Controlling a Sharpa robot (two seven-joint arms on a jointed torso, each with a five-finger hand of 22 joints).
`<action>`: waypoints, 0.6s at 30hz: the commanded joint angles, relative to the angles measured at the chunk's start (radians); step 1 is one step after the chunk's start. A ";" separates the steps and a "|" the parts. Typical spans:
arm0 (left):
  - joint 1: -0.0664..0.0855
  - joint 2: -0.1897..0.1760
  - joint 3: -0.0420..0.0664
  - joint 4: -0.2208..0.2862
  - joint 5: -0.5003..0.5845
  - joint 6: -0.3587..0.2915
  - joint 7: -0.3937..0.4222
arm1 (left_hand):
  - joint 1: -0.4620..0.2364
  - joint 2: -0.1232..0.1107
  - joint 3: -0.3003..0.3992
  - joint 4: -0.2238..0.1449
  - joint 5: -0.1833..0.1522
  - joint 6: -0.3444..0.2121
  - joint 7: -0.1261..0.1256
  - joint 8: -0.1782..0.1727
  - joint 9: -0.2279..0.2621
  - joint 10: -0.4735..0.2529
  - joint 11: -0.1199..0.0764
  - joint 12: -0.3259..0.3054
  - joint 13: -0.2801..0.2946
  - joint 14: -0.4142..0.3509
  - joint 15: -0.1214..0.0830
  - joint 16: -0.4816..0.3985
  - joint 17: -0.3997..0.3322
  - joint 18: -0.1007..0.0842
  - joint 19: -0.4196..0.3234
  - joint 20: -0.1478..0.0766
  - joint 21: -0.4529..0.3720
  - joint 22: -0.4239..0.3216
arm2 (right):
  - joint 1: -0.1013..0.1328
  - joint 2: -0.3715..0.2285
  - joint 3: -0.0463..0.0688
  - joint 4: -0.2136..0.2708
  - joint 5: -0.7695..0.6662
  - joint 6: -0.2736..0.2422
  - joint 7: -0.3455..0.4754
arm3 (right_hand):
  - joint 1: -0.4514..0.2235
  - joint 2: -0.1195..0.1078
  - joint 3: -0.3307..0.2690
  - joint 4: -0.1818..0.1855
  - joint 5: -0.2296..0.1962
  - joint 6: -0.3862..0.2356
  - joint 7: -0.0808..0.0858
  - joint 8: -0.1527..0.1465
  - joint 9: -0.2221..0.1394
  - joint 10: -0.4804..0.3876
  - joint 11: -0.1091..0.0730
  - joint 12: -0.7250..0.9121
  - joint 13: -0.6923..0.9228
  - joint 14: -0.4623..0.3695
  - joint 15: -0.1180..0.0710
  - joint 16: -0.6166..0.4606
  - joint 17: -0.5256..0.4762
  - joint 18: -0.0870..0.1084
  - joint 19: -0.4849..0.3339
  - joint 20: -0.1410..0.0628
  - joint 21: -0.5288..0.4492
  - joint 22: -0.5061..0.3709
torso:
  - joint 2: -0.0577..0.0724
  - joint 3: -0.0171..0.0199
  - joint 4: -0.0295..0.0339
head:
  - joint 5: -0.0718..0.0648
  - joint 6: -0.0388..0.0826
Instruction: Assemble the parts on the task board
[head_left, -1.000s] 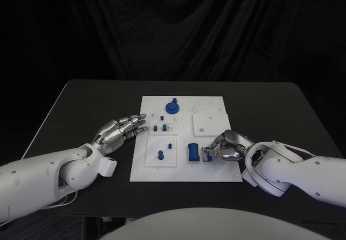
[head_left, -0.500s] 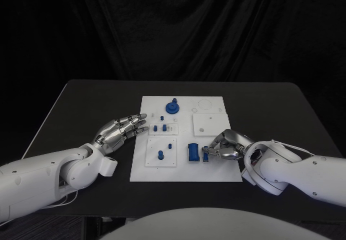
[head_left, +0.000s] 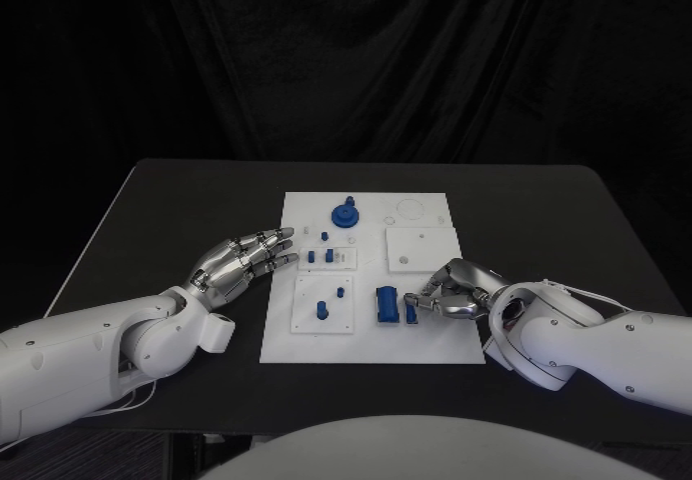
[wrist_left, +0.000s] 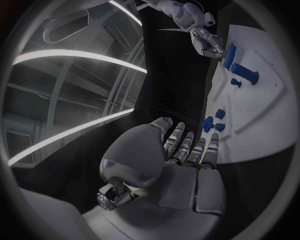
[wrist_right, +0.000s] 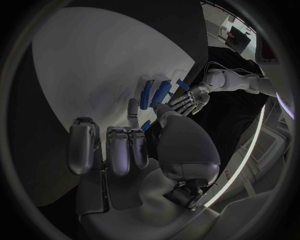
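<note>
The task board (head_left: 369, 335), a flat white rectangular plate with smaller raised white squares on it, lies in the middle of the matte black counter (head_left: 159, 215). Its parts are smooth blue plastic pieces. A round knob-like part (head_left: 346, 214) stands near the board's far edge, a cluster of small pegs (head_left: 327, 257) sits just nearer than it, and an upright peg (head_left: 322, 311) stands on a raised square at the board's near left.

A long cylindrical part (head_left: 387, 304) lies near the board's near-middle. Just beside it, the right hand (head_left: 450, 296), silver and metallic, is curled over the board's near right area and pinches a small blue part (head_left: 411, 312) between thumb and fingertip.

The left hand (head_left: 242, 262) rests at the board's left edge, fingers extended and slightly apart, holding nothing; its fingertips (wrist_left: 200, 145) reach toward the small pegs.
</note>
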 joint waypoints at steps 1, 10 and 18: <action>-0.002 0.002 0.001 0.001 0.001 0.017 0.010 | -0.007 -0.002 0.010 -0.002 0.006 0.000 0.016 0.004 0.000 -0.001 0.007 0.002 0.001 0.001 0.000 0.005 0.001 -0.019 0.008 0.001 0.003 -0.002 | -0.002 -0.005 0.000 0.005 -0.005 -0.012 0.000 | 0.005 0.014 -0.006 -0.002 0.016 0.000 0.001 0.004 0.002 0.104 0.001 0.005 0.263 0.093 0.001 -0.002 0.217 0.012 0.064 0.003 -0.005 0.205 | 0.000 0.0000 -0.0004 | -0.001 0.000; -0.003 -0.001 0.001 0.002 0.001 0.016 0.012 | -0.007 -0.002 0.010 -0.002 0.006 0.000 0.016 0.004 0.000 -0.001 0.007 0.002 0.001 0.001 0.000 0.005 0.001 -0.019 0.008 0.001 0.003 -0.002 | -0.002 -0.026 0.000 0.025 0.008 -0.063 0.077 | 0.062 0.029 0.002 -0.035 0.088 -0.005 -0.006 0.022 0.022 0.104 -0.006 0.005 0.263 0.095 -0.004 0.001 0.228 0.010 0.067 -0.001 0.006 0.208 | 0.000 0.0005 -0.0006 | 0.002 0.000; -0.004 -0.006 0.001 0.005 0.001 0.014 0.013 | -0.007 -0.002 0.012 -0.002 0.006 0.001 0.016 0.004 0.000 -0.001 0.007 0.002 0.001 0.001 0.000 0.006 0.001 -0.019 0.008 0.001 0.003 -0.001 | -0.002 -0.059 -0.001 0.056 -0.056 -0.125 0.209 | 0.143 0.012 0.006 -0.102 0.124 -0.093 0.023 -0.020 0.003 0.104 0.019 0.005 0.263 0.097 0.014 0.004 0.242 0.006 0.070 0.009 0.021 0.213 | 0.000 0.0002 0.0002 | 0.003 0.000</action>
